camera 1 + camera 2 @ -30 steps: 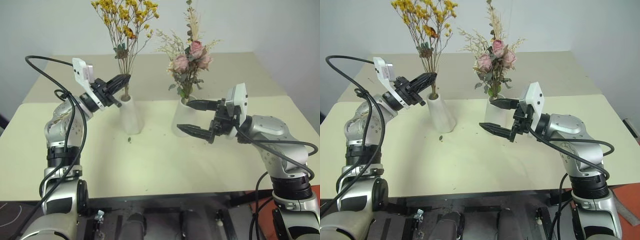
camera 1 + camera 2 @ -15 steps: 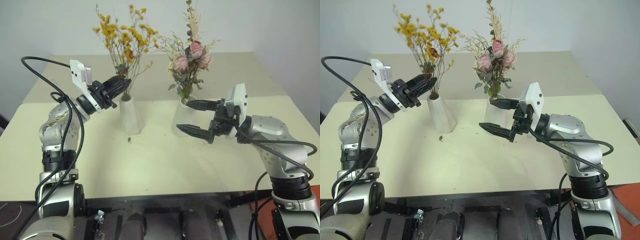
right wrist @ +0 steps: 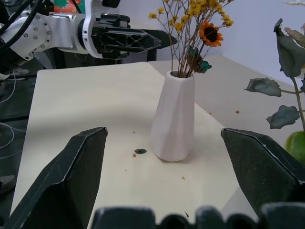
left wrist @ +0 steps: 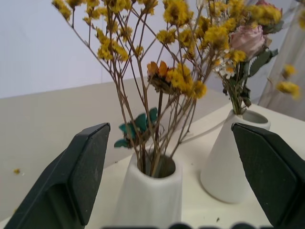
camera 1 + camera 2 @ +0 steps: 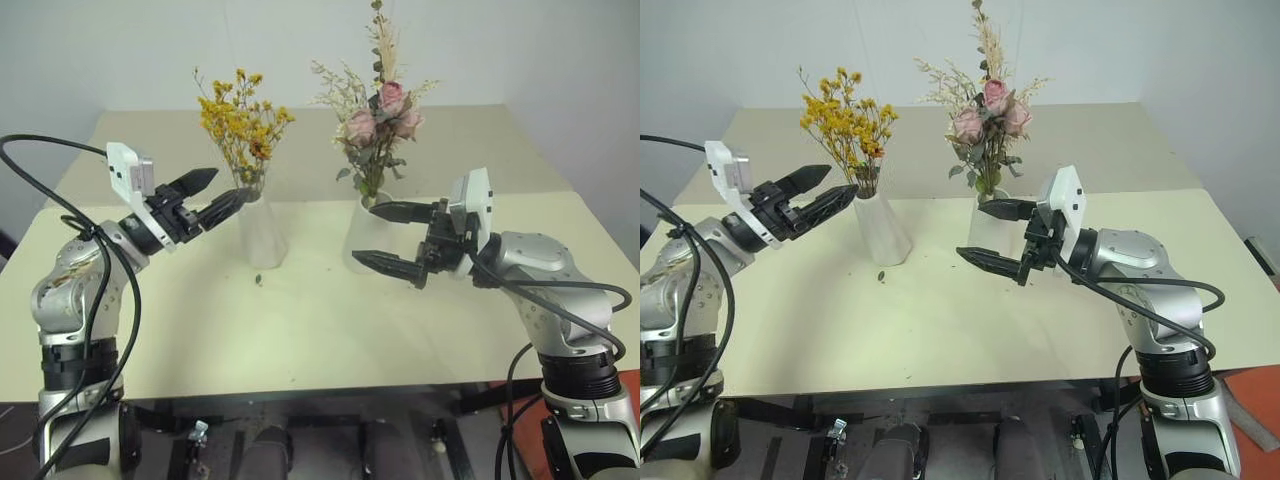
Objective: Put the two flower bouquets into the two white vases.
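Observation:
The small yellow-orange bouquet [image 5: 243, 125] stands upright with its stems in the slim white vase [image 5: 262, 230]. The pink rose bouquet [image 5: 385, 110] stands in the stouter white vase [image 5: 368, 235] to its right. My left gripper [image 5: 232, 185] is open just left of the slim vase's mouth, pointing at the stems and holding nothing. In the left wrist view its fingers [image 4: 88, 167] stand wide on either side of the slim vase [image 4: 150, 195]. My right gripper [image 5: 365, 233] is open in front of the stout vase, pointing left, with nothing between its fingers [image 3: 81, 176].
A small green leaf scrap [image 5: 258, 279] and crumbs lie on the cream table [image 5: 300, 340] in front of the slim vase. A second table [image 5: 470, 140] adjoins behind. The front edge of the table runs close to me.
My left gripper has opened, let go of the yellow bouquet's stems and drawn back to the left. The bouquet has sunk lower into the slim vase. The right arm has kept still.

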